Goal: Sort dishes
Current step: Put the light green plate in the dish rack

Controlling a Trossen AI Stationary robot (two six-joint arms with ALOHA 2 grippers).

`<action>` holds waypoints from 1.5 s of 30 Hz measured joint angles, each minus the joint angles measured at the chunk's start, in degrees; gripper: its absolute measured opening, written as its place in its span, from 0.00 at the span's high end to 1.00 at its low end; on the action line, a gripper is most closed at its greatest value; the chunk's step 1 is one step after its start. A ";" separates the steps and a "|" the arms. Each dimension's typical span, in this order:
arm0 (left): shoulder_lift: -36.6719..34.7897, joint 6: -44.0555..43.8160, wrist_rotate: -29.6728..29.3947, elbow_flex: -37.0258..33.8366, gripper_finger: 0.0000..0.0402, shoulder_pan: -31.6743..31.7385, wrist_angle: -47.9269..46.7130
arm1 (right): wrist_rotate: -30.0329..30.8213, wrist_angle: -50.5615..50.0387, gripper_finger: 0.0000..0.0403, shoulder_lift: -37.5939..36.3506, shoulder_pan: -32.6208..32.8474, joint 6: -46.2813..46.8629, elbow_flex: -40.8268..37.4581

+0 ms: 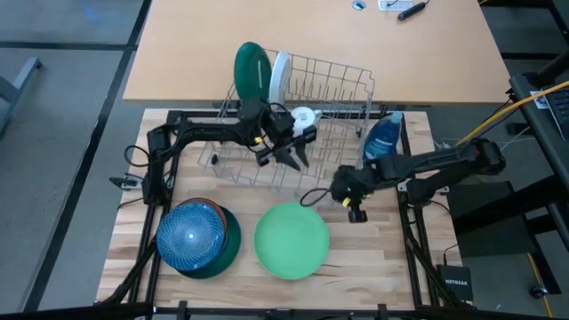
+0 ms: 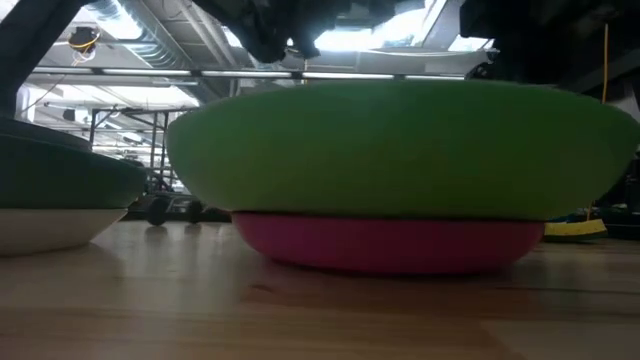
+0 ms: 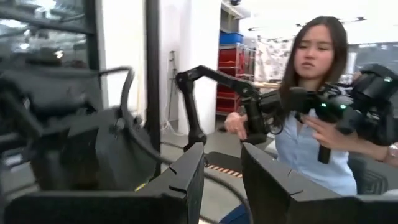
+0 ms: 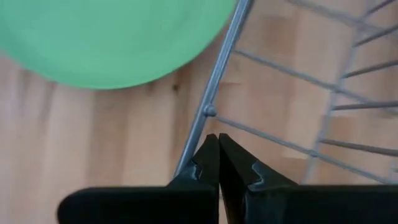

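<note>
Past the left claw (image 3: 221, 180), seen parted with nothing between, a person (image 3: 314, 118) is seen gripping two control arms (image 3: 249, 102).

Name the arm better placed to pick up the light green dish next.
Right, probably. The right gripper, shut and empty, hangs just beside the light green dish at the wire rack's front edge. The left gripper, part open, sits farther back over the rack.
</note>
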 joint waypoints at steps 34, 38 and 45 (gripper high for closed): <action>-24.54 51.67 -51.41 -0.08 0.76 -25.13 -100.99 | 25.95 18.20 1.00 -15.72 16.55 10.18 -0.02; -22.47 47.86 -62.31 -0.09 0.76 -33.24 -110.01 | 25.47 22.01 1.00 -15.67 21.11 10.18 -0.02; -17.13 46.99 -68.86 -0.09 0.76 -43.18 -111.56 | 25.65 28.03 1.00 -14.33 26.31 10.17 0.00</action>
